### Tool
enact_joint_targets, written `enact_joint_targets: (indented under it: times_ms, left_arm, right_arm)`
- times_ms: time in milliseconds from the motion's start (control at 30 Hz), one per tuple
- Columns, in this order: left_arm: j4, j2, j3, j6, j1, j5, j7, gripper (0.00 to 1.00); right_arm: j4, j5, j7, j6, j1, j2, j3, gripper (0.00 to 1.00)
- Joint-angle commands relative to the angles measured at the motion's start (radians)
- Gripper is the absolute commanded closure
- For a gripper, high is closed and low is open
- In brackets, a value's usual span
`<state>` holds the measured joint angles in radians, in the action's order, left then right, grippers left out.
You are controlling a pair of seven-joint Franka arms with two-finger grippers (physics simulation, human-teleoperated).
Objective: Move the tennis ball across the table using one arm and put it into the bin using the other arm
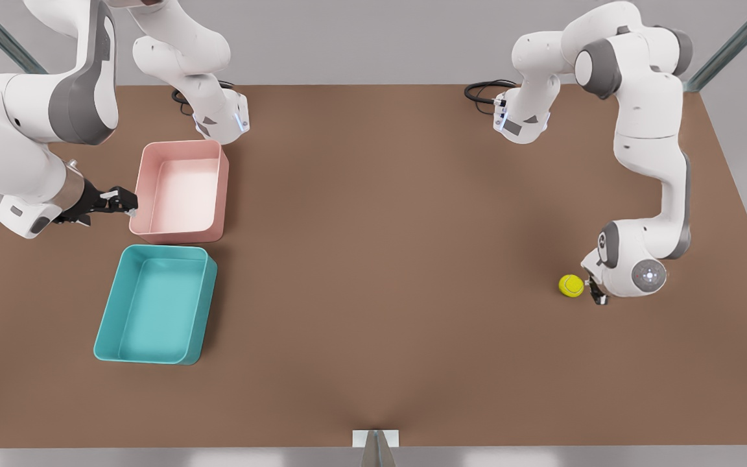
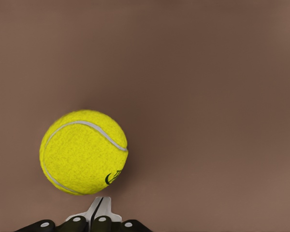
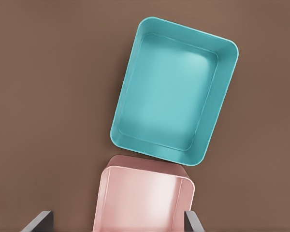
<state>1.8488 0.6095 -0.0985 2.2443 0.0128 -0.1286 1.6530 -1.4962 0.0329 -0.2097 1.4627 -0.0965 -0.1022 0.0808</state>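
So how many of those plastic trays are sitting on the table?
2. The pink tray sits toward the front view's left, farther from the camera; the teal bin lies just in front of it, nearer the camera. Both look empty.

Between my two sides the table (image 1: 373,272) lay bare and open to pass. The tennis ball (image 1: 570,285) blocked my left gripper (image 1: 594,290). The pink tray (image 1: 180,192) and bin (image 1: 156,305) crowded my right gripper (image 1: 124,201).

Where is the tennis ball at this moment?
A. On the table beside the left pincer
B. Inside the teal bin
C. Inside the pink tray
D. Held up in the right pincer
A: the tennis ball sits on the table beside the left pincer, far from the teal bin.
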Motion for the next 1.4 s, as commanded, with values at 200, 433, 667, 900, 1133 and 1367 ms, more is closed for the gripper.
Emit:
enact_joint_targets:
  times_ms: [200,433,667,900,1133,1367]
  left_arm:
    - [-0.016,-0.034,0.195,0.026,-0.143,0.23,-0.901,0.79]
    - [-0.25,-0.356,0.016,-0.74,-0.131,0.122,-1.86,0.0]
    - [-0.507,-0.444,0.158,-1.098,-0.126,0.136,-2.204,0.0]
    - [-0.508,-0.452,0.189,-1.151,-0.123,0.135,-2.162,0.0]
    - [-0.505,-0.452,0.189,-1.152,-0.123,0.136,-2.162,0.0]
    - [-0.499,-0.45,0.189,-1.152,-0.123,0.136,-2.162,0.0]
  right_arm:
    - [-0.001,0.001,0.0,0.001,0.0,-0.002,0.0,0.0]
    - [0.011,0.004,0.006,0.001,-0.017,-0.045,0.0,0.0]
    - [0.158,-0.013,0.102,0.099,-0.221,-0.257,-0.001,0.0]
    - [0.163,-0.136,0.431,0.419,-0.304,-0.468,-0.003,0.0]
    - [0.142,-0.26,0.469,0.631,-0.301,-0.626,0.002,0.0]
    - [-0.035,-0.245,0.541,0.798,-0.335,-0.613,0.004,0.0]
